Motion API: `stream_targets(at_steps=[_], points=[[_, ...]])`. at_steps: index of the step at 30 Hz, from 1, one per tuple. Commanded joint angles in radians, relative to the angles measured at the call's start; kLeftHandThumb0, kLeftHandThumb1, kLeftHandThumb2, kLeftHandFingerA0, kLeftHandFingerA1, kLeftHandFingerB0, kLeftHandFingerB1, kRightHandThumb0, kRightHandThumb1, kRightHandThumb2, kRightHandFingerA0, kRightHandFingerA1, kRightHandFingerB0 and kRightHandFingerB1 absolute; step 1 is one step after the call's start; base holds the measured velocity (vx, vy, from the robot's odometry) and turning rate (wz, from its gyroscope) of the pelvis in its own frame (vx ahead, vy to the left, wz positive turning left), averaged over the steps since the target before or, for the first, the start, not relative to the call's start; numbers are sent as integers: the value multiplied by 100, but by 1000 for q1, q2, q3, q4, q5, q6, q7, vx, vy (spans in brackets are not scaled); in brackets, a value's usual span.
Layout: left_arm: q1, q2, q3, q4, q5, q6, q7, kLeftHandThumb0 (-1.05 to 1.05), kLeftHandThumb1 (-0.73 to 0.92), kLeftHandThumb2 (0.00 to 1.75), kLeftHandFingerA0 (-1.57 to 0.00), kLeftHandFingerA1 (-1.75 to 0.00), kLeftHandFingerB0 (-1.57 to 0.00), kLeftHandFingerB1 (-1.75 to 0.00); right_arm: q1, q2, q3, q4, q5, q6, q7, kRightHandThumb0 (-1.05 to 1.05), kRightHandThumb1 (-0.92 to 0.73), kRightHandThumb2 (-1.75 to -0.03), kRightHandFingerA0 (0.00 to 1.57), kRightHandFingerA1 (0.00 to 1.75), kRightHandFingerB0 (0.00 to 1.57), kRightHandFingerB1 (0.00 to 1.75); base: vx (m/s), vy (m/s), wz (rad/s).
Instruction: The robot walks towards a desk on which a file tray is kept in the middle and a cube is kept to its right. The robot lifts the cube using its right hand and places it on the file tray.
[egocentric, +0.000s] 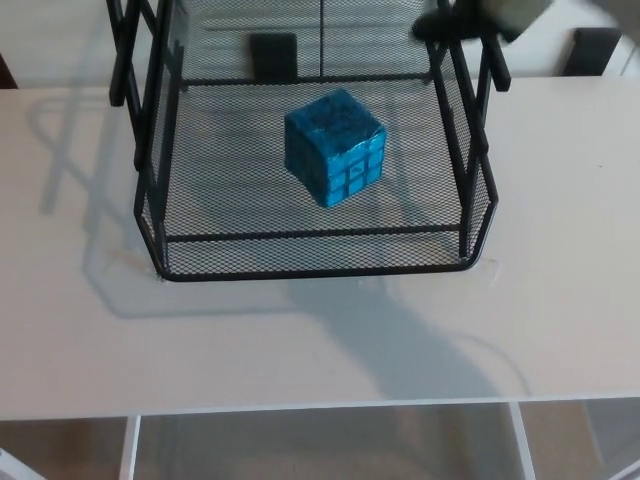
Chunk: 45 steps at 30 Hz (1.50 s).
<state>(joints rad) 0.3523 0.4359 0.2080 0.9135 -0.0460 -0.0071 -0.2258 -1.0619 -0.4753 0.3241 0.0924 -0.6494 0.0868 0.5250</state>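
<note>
Pale desk (560, 200) bears the file tray (310, 272) with the cube (335, 147) inside; right hand (437, 25) blurred, grasp unreadable.

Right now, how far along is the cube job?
Done: the blue cube sits inside the black mesh file tray on the desk, nothing touching it. In hand: a dark blurred shape at top right, perhaps the right hand, is clear of it. Left: nothing obvious.
</note>
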Motion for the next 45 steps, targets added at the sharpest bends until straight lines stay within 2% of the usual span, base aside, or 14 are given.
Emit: stream_targets(at_steps=[1,7,11,26,28,29,31,34,36,38,39,42,43,45], points=[[24,-1,7,-32,-10,7,-12,-68,89,66,-33,-48,-24,-37,202,-227,-405,-331,161,225,197,-92,-51,-78,0,14,2,0,0,0,0],[49,-9,4,-58,-2,12,7,-70,71,98,-30,-57,-20,-49,583,-298,-1098,-249,311,160,199,-83,-51,-78,0,7,4,0,0,0,0],[-5,1,-1,68,12,-34,13,-66,89,66,-36,-47,-24,-37,895,-217,-1420,-123,263,151,48,-73,-50,-83,0,20,1,15,0,0,0],[-6,17,13,60,-2,-8,3,-71,71,100,-30,-56,-19,-48,1325,37,-1400,617,471,-203,-613,-52,-64,-81,5,40,2,20,0,0,0],[0,16,14,43,-2,-1,9,-69,72,99,-31,-57,-20,-49,1356,94,-1421,493,457,-107,-554,-49,-67,-80,4,32,2,18,0,0,0],[-3,16,19,48,-6,-5,10,-70,71,99,-31,-57,-19,-48,1387,85,-1537,492,649,52,-219,-64,-92,-93,44,113,0,14,0,0,0],[4,22,21,37,-6,-8,7,-71,89,66,-37,-51,-25,-39,1391,183,-1558,383,586,94,-379,-76,-64,-95,96,91,4,36,0,0,0],[20,32,16,10,0,8,4,-71,70,101,-32,-58,-20,-49,1276,136,-1716,444,623,439,-432,-76,-70,-61,76,108,28,48,0,0,0],[25,35,11,3,10,13,14,-66,88,66,-40,-51,-26,-39,1293,124,-1806,524,764,477,-326,-66,-52,-99,121,132,64,87,0,0,0],[26,40,3,-6,17,13,8,-66,89,66,-39,-51,-25,-39,1289,124,-1788,532,722,479,-354,-78,-76,-64,104,134,63,107,0,0,0],[35,43,6,-12,13,8,-3,-68,71,99,-32,-59,-19,-49,1324,164,-1736,490,692,435,-317,-69,-64,-63,69,132,37,69,0,0,0],[40,39,18,-32,-1,29,-2,-70,70,103,-32,-60,-16,-49,1361,188,-1669,457,652,389,-247,-72,-74,-63,87,122,54,80,0,0,0],[46,42,19,-31,-2,16,-8,-70,70,102,-34,-61,-16,-49,1375,195,-1566,451,551,322,-280,-38,-48,-95,54,80,0,45,0,0,0],[45,41,22,-19,-4,4,-10,-67,89,66,-39,-54,-23,-39,1380,122,-1364,593,378,196,-327,-62,-73,-64,26,34,9,19,0,0,0]])
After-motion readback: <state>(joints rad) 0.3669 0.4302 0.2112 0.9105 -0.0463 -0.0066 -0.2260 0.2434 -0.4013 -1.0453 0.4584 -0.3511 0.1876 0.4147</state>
